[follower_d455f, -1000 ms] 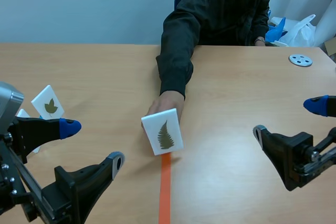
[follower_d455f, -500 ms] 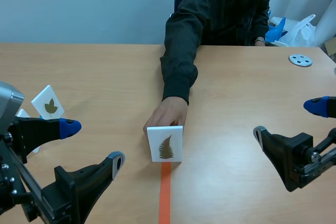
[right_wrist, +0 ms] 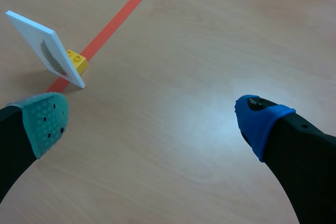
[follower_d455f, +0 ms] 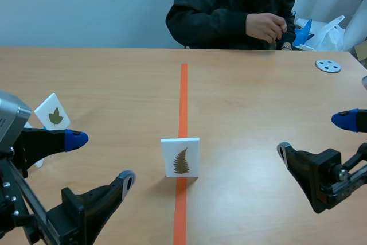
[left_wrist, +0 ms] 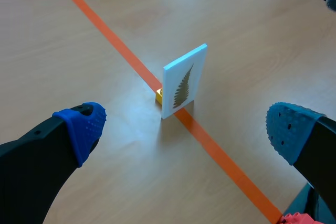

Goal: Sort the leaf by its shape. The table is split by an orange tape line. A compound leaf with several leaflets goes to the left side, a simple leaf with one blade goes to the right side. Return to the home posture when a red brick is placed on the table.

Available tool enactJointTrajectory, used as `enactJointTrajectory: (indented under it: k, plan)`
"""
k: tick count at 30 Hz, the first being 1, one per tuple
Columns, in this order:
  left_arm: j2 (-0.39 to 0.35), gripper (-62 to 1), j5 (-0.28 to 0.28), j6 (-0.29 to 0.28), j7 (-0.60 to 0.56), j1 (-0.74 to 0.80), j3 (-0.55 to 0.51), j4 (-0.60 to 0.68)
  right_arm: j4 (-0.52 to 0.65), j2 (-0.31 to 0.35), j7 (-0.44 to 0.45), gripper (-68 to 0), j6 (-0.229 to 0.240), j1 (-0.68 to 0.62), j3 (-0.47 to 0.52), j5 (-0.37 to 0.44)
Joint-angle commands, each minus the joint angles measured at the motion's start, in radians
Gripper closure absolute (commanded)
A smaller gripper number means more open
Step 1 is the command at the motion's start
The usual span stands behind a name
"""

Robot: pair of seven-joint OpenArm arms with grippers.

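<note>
Upright fern card (left_wrist: pixel 183 81) on the tape line (left_wrist: pixel 105 29), ahead of the wide-parted tool (left_wrist: pixel 185 127).

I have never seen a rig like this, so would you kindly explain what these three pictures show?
This is a robot with two black arms working at a wooden table. The wide picture is taken from between the arms: the left tool comes in from one side and the right tool from the other. The other two pictures come from a camera on each wrist, looking down past that arm's two fingers with their dotted pads. On the orange tape line stands a white card with a fern-like leaf, upright, with a small yellow brick at its back. A second leaf card stands on the left side, near the left tool, and a grey disc lies far to the right. A person sits across the table. Both tools are open and hold nothing.
</note>
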Motion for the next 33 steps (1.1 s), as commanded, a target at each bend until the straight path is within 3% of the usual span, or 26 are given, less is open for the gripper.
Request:
enactJointTrajectory:
  k: [1,8,13,23,27,33]
  plan:
    - [-0.003,-62.3,0.01,-0.009,-0.033,0.0,-0.005,0.003,0.005,0.01,0.002,-67.9,0.013,0.028,0.0,0.008]
    - [-0.003,-62.3,0.084,-0.009,-0.085,-0.003,-0.005,0.003,-0.05,0.01,-0.008,-67.9,0.116,0.104,-0.033,0.008]
    - [-0.002,-62.3,0.09,-0.009,-0.089,-0.003,-0.005,0.003,-0.146,0.013,-0.026,-67.9,0.19,0.181,-0.107,0.008]
    - [0.0,-62.3,0.09,-0.008,-0.089,-0.003,-0.005,0.003,-0.302,0.026,0.032,-67.9,0.24,0.364,-0.275,0.0]
    - [0.0,-62.3,0.09,-0.008,-0.089,-0.003,-0.005,0.003,-0.346,0.021,0.05,-67.9,0.24,0.418,-0.343,-0.051]
    - [0.0,-62.3,0.09,-0.008,-0.098,-0.003,-0.005,0.003,-0.42,0.018,0.156,-67.9,0.24,0.486,-0.468,-0.147]
